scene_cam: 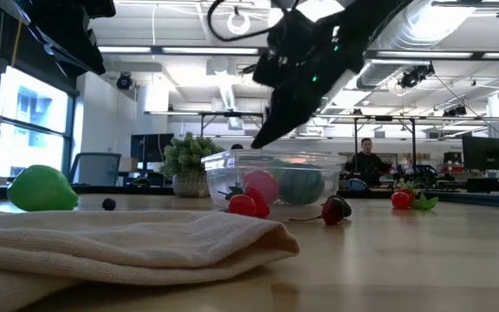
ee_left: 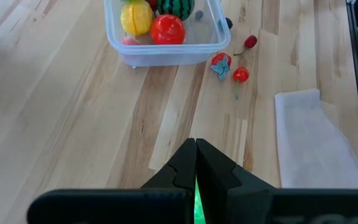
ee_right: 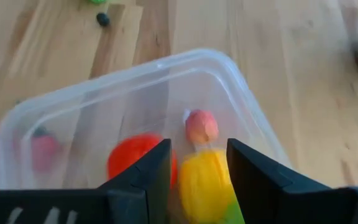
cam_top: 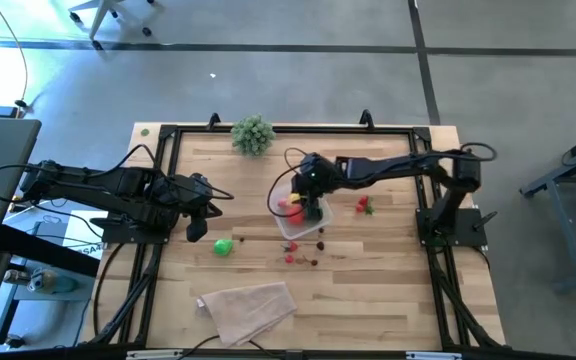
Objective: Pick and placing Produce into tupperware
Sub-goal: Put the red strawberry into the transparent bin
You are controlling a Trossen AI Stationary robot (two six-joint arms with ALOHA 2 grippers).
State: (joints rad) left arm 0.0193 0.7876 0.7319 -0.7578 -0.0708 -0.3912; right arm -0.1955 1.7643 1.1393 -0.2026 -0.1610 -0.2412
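The clear tupperware (cam_top: 290, 232) stands mid-table and holds a yellow piece (ee_left: 137, 17), a red one (ee_left: 168, 29) and a striped green one (ee_left: 176, 7). My right gripper (ee_right: 197, 152) hangs open just above the box, with the yellow piece (ee_right: 207, 183) lying in the box below the gap between its fingers. More produce lies loose on the wood: a green piece (cam_top: 224, 247), small red ones (cam_top: 293, 252) near the box, and a red-and-green one (cam_top: 365, 205). My left gripper (ee_left: 196, 144) waits shut at the table's left, holding nothing.
A beige cloth (cam_top: 248, 305) lies near the front edge. A bushy pale-green plant ball (cam_top: 253, 133) stands at the far edge. A small dark ball (scene_cam: 109, 204) and a dark-red cherry (scene_cam: 336, 208) lie on the wood. A black frame rims the table.
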